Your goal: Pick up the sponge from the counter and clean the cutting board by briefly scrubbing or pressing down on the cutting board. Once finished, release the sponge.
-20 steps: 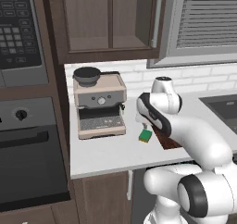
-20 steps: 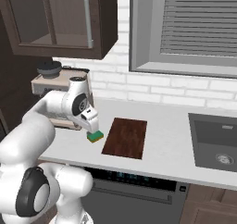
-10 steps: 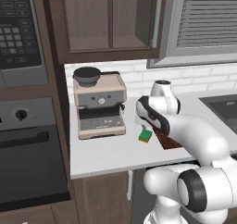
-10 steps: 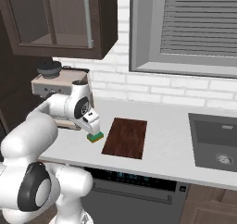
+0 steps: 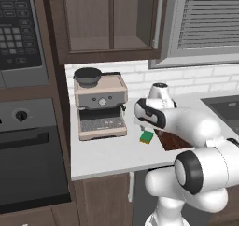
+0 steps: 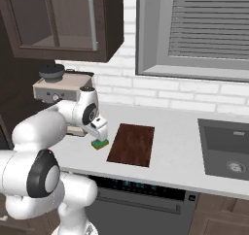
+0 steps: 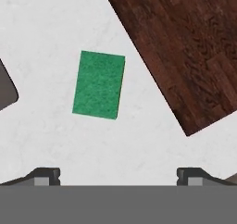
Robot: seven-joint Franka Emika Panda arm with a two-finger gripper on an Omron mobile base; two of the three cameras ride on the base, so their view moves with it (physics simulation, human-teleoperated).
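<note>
The sponge (image 7: 99, 84), a small green block, lies on the off-white counter (image 7: 46, 28) just left of the dark reddish-brown cutting board (image 7: 185, 47). My gripper (image 7: 119, 174) is open and hangs straight above the counter, with nothing between its fingertips (image 7: 46, 174). From the right base view the gripper (image 6: 100, 133) hovers a little above the sponge (image 6: 100, 143), with the cutting board (image 6: 132, 144) to its right. In the left base view the sponge (image 5: 146, 137) sits under my hand, and my arm hides much of the cutting board (image 5: 173, 141).
A beige coffee machine (image 5: 99, 106) stands close to the sponge's left, seen also as the coffee machine (image 6: 61, 91). A dark sink (image 6: 228, 146) is set into the counter (image 6: 175, 156) at the right. Wall cabinets hang above.
My hand has come down a little toward the sponge and stays open. The sponge and the cutting board have not moved.
</note>
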